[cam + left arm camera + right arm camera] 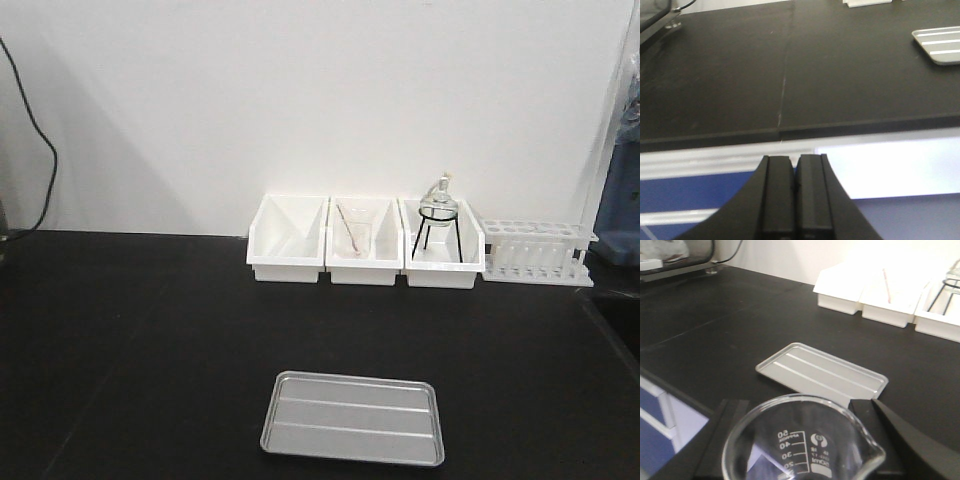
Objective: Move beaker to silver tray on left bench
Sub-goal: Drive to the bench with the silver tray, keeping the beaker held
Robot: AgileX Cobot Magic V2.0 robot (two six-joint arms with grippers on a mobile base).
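Observation:
The beaker (805, 440), small, clear and empty with printed 50 ml marks, fills the bottom of the right wrist view. My right gripper (797, 410) is shut on it, one black finger on each side of its wall. It hangs above the front edge of the left bench (715, 325), just short of the silver tray (820, 372). That tray (352, 418) lies flat and empty on the black top (130, 340). My left gripper (795, 162) is shut on nothing, low in front of the bench edge, with the tray's corner (940, 45) far to its right. Neither gripper shows in the front view.
Three white bins (288, 238) line the back wall. The middle bin holds a beaker with a rod (350, 235), the right one a flask on a black tripod (438, 210). A test tube rack (535, 250) stands beside them. A black cable (35, 120) hangs at the left.

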